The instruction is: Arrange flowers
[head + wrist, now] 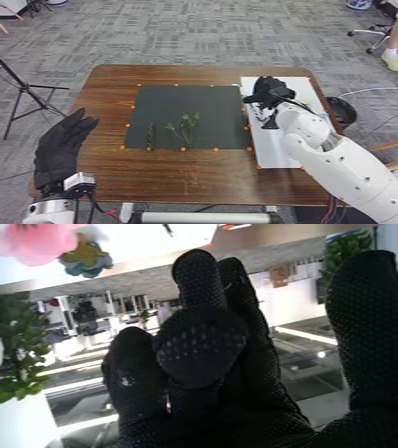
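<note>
Risk: the right robot hand (269, 89) is over the white board (282, 149), left of and beyond its own forearm; a low sweep of that arm could drag the board. The flowering stem (185, 131) and the thin green stem (150, 136) lie on the dark mat (160, 107), left of the right robot hand and nearer the robot; both are slender, so a hurried pinch could miss or crush them. The right robot hand is loosely spread, with no held item evident. A pink flower (40, 243) is close by it and could be knocked.

Surroundings: the left robot hand (60, 145) is slightly open and empty, beside the table (169, 172). A black bin (342, 112) stands off the table's edge, to the right robot hand's right. No obstruction is noted between that hand and the stems.
</note>
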You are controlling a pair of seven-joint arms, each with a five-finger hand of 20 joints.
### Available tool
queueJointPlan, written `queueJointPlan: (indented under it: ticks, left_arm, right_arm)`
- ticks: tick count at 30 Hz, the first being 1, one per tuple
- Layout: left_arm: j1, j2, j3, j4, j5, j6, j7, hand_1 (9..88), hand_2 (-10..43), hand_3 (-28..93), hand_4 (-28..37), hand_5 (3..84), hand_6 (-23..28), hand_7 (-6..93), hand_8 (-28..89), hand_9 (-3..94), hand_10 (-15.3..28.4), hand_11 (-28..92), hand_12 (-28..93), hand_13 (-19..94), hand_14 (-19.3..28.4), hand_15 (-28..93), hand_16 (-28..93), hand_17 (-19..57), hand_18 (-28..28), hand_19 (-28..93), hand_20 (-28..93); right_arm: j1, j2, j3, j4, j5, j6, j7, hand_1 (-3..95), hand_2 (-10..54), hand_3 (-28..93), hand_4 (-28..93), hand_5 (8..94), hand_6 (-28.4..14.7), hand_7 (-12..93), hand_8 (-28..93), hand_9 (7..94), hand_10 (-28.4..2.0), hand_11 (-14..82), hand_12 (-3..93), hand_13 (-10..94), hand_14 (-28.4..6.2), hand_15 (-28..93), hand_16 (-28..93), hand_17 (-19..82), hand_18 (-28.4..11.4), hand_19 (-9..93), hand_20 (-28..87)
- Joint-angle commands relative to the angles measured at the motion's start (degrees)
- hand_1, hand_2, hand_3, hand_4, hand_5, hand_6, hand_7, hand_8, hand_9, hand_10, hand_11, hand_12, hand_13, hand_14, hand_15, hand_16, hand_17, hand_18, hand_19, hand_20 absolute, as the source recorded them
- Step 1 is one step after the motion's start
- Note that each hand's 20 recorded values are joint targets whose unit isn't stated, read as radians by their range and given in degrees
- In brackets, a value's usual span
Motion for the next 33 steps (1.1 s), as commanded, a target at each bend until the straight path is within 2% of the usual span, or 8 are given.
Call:
queueJointPlan:
  ticks: [1, 5, 20, 27, 29, 33]
  left_arm:
    - [0.7, -1.01, 0.4, -0.2, -0.33, -0.05, -0.2, 23.3, -6.0, 71, -23.7, 51.7, 2.3, 15.1, -7, 51.6, 14.3, 24, 15, 41, 17.6, 23, 2, 9.5, 12.1, 10, 21]
    - [0.6, -1.04, 0.44, -0.15, -0.41, 0.18, -0.16, 23.3, -6.0, 71, -23.7, 51.7, 2.2, 15.0, -7, 51.6, 14.3, 24, 15, 41, 17.6, 23, 2, 9.5, 12.1, 10, 21]
    - [1.1, -1.74, 0.6, -0.15, -0.41, -0.44, 0.09, 23.3, -6.0, 71, -23.6, 51.8, 2.2, 15.1, -7, 51.6, 14.5, 24, 15, 41, 17.8, 23, 2, 9.5, 12.1, 10, 21]
    - [0.6, -1.69, 0.67, 0.09, -0.48, -0.72, -0.25, 23.2, -6.1, 72, -23.6, 51.8, 2.3, 15.0, -7, 51.6, 14.4, 24, 15, 41, 17.7, 23, 2, 9.4, 12.1, 10, 21]
    - [0.6, -1.76, 0.7, 0.07, -0.44, -0.73, -0.27, 23.2, -6.1, 72, -23.6, 51.7, 2.3, 14.9, -7, 51.5, 14.3, 24, 15, 41, 17.8, 23, 2, 9.4, 12.1, 10, 21]
    - [0.6, -1.91, 0.76, 0.05, -0.45, -0.61, -0.33, 23.2, -6.1, 72, -23.7, 51.6, 2.3, 14.9, -7, 51.4, 14.3, 24, 15, 41, 17.8, 23, 2, 9.3, 12.1, 10, 21]
  right_arm:
    - [1.4, -0.5, -0.3, 1.3, -4.1, -4.3, -0.8, 32.8, -9.5, 58, -12, 63.5, -5.4, 22, -3, 73.0, -15.6, 29.3, 29.6, 90, -3.5, 57, 33, 61, -15.2, 93, 52]
    - [0.2, -0.7, 0.3, 1.9, -4.8, -4.8, -0.6, 32.7, -9.5, 58, -11, 62.9, -5.5, 22, -3, 71.7, -15.9, 27.1, 29.1, 90, -3.5, 57, 33, 61, -15.4, 93, 52]
    - [-2.4, -3.7, 1.9, 4.5, -5.7, -7.9, 0.2, 33.5, -9.5, 58, -11, 61.3, -6.0, 21, -3, 70.8, -16.5, 24.1, 27.3, 90, -3.7, 57, 33, 61, -14.9, 93, 52]
    - [-3.2, -4.4, 2.6, 4.7, -4.4, -9.4, 1.2, 34.3, -9.5, 58, -10, 60.7, -6.9, 19, -3, 71.0, -16.5, 23.2, 26.2, 90, -3.6, 57, 33, 61, -14.7, 93, 52]
    - [-3.4, -4.6, 2.6, 4.6, -3.2, -9.9, 1.8, 35.4, -9.5, 58, -10, 60.7, -7.0, 19, -3, 71.1, -16.4, 23.2, 26.1, 90, -3.5, 57, 33, 61, -14.7, 93, 52]
    - [-3.6, -4.7, 2.1, 4.7, -2.3, -8.8, 3.1, 45.4, -9.5, 60, -12, 59.2, -6.6, 23, -2, 71.1, -15.4, 25.9, 27.5, 91, -2.8, 58, 33, 62, -13.8, 93, 53]
